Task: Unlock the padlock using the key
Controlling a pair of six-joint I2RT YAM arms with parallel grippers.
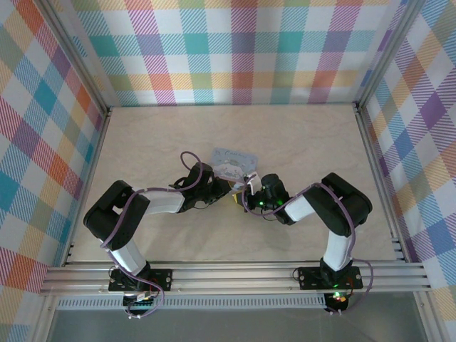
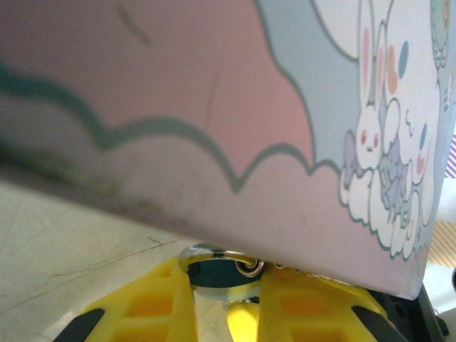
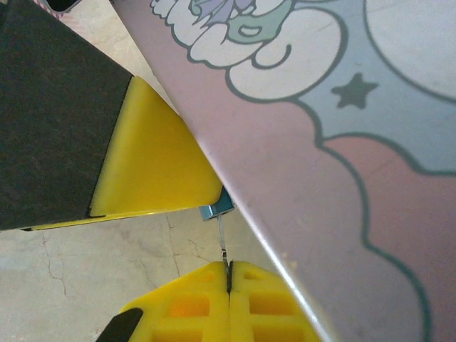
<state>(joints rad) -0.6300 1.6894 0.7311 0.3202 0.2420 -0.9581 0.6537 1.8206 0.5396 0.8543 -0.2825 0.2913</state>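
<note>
The left pincer (image 2: 225, 292) is clamped on the tiny blue padlock (image 3: 216, 210), in the middle of the table (image 1: 313, 142), just beside the bunny tin (image 3: 342, 142). The right pincer (image 3: 228, 274) is squeezed on the thin key (image 3: 222, 242) (its tip reaches the padlock).

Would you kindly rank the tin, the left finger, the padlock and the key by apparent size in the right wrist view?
1. tin
2. left finger, close to the camera
3. padlock and key: both tiny, padlock mostly hidden, so unranked

tin box (image 1: 229, 154): cartoon-printed, light blue, mid-table | table (image 1: 313, 139): beige, marbled | walls (image 1: 235, 50): plaid
</note>
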